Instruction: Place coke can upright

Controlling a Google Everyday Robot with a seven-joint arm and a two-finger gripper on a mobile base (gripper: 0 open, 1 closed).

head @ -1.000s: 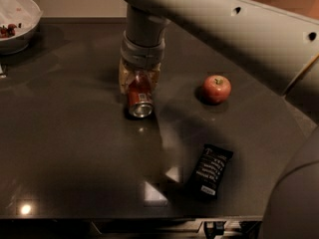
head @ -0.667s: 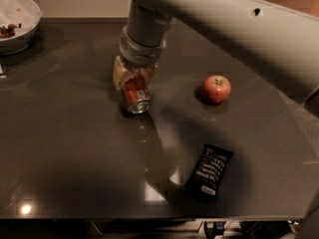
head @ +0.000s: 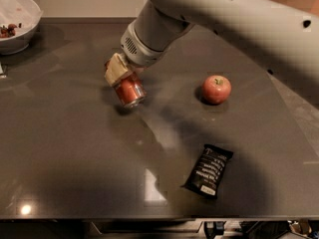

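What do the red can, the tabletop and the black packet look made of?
Coke can, tilted in the gripper left of centre: probably thin metal, shiny silver end. Table: dark polished stone or laminate, reflecting lights. Black packet: likely plastic film, faint sheen, printed lettering.

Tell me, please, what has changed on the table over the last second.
The arm, earlier straight above the coke can, now slants in from the upper right. The hand kept its hold on the can and turned it, so it is tilted, silver end toward lower right, slightly further left. The apple, the snack bar and the white bowl stayed put.
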